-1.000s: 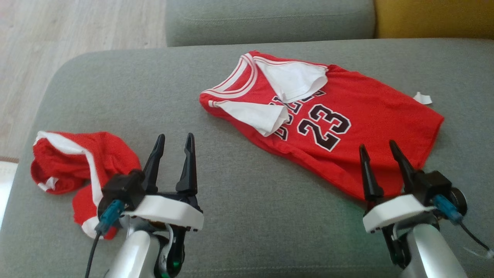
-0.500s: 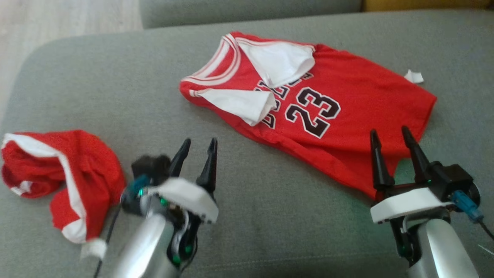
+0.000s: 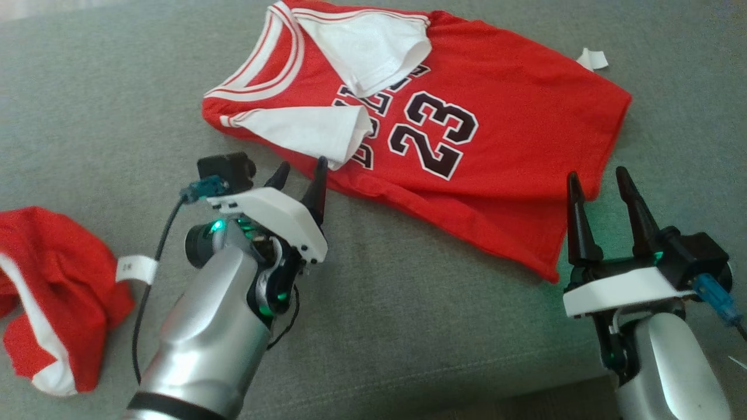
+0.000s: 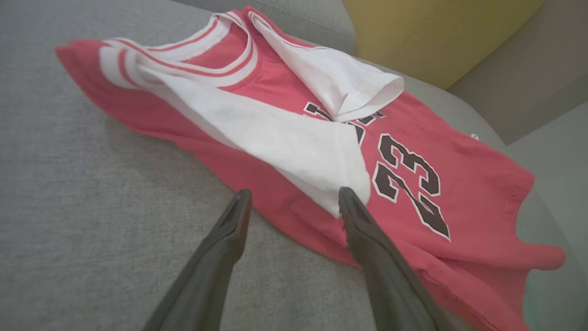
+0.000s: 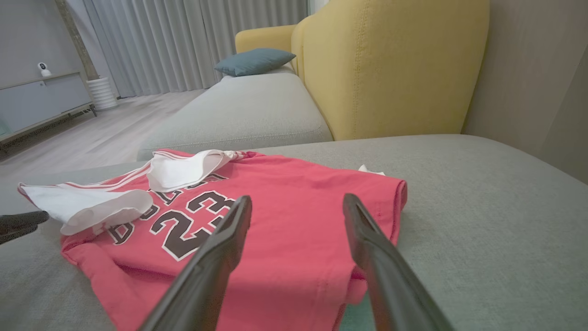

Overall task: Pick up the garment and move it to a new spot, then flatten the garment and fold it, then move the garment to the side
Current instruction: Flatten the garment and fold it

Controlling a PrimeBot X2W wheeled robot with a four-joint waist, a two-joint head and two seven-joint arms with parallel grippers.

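Note:
The garment (image 3: 502, 128) is a red jersey numbered 23, lying mostly flat on the grey sofa cushion (image 3: 408, 326) with both white sleeves folded over its chest. My left gripper (image 3: 302, 163) is open, its fingertips just short of the near white sleeve (image 3: 303, 128); in the left wrist view the left gripper (image 4: 295, 192) straddles that sleeve's (image 4: 294, 147) tip over the garment's (image 4: 468, 184) edge. My right gripper (image 3: 596, 172) is open at the jersey's near hem corner, holding nothing. In the right wrist view the right gripper (image 5: 297, 197) points across the garment (image 5: 294, 184).
Crumpled red shorts (image 3: 52, 274) with white trim lie at the cushion's left. Behind stand a yellow armchair (image 5: 390, 64), a second grey seat (image 5: 243, 110) and a blue pillow (image 5: 255, 60). A small white tag (image 3: 592, 58) sticks out past the jersey.
The head camera has tilted down and shifted. My left gripper has reached forward and right to the jersey's near white sleeve. The right gripper has barely moved, and both stay open.

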